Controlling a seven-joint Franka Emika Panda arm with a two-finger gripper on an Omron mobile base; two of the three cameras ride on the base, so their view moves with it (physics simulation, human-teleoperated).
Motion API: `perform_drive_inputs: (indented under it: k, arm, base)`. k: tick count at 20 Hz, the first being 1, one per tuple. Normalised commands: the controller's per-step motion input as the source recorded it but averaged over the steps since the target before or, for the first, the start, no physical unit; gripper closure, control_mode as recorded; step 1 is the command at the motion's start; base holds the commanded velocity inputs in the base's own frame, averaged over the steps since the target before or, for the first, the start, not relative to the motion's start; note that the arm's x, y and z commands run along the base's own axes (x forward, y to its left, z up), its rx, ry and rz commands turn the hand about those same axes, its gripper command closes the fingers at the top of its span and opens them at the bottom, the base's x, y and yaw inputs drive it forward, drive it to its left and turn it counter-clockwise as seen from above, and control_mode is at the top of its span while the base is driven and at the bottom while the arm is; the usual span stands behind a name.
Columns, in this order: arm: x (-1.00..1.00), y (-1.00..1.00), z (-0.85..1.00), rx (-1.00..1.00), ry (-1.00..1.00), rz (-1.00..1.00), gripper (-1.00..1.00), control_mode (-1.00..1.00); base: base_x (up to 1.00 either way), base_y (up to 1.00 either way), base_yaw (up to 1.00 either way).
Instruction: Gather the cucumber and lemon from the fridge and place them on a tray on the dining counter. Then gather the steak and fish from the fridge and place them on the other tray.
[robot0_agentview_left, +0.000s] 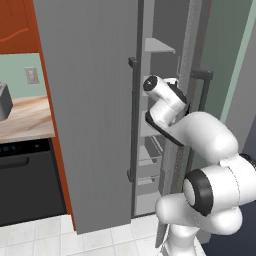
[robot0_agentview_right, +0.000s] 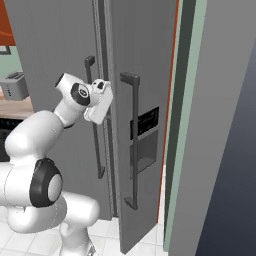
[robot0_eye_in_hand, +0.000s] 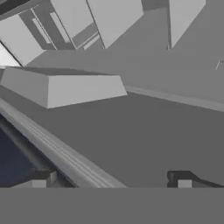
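The fridge (robot0_agentview_left: 90, 100) has its right door swung partly open, and white shelves (robot0_agentview_left: 158, 47) show in the gap. My arm reaches into that gap, with the hand (robot0_agentview_right: 100, 100) at the edge of the doors. In the hand view my gripper (robot0_eye_in_hand: 111, 181) is open wide, with nothing between its fingertips (robot0_eye_in_hand: 40, 180). Ahead of it lie grey fridge shelves and door bins (robot0_eye_in_hand: 78, 87). The cucumber, lemon, steak, fish, both trays and the dining counter are out of view.
The right fridge door (robot0_agentview_right: 145, 125) with a dispenser panel and a long handle (robot0_agentview_right: 132, 140) stands close beside my hand. A wooden counter (robot0_agentview_left: 25, 117) over a dark oven (robot0_agentview_left: 25, 175) lies to the left. A wall (robot0_agentview_right: 220, 150) closes in on the right.
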Motion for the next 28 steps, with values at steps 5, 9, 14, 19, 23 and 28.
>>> perform_drive_inputs:
  k: [5,9,14,19,23,28]
  arm:
    - [-0.46,-0.6,0.16,-0.01,0.0,-0.05,-1.0,-1.0]
    - [-0.19,-0.76,0.19,0.0,0.02,-0.04,-1.0,-1.0]
    - [-0.05,-0.78,0.19,0.0,0.04,-0.01,-1.0,-1.0]
    - [-0.01,-0.74,0.15,0.0,0.03,0.0,-1.0,-1.0]
    - [0.0,-0.71,0.14,0.0,0.04,0.0,-1.0,-1.0]
    - [0.0,-0.65,0.09,0.0,0.04,0.0,-1.0,-1.0]
  base:
    - [0.0,0.0,0.0]
    - [0.0,0.0,0.0]
    - [0.0,0.0,0.0]
    - [0.0,0.0,0.0]
    - [0.0,0.0,0.0]
    - [0.0,0.0,0.0]
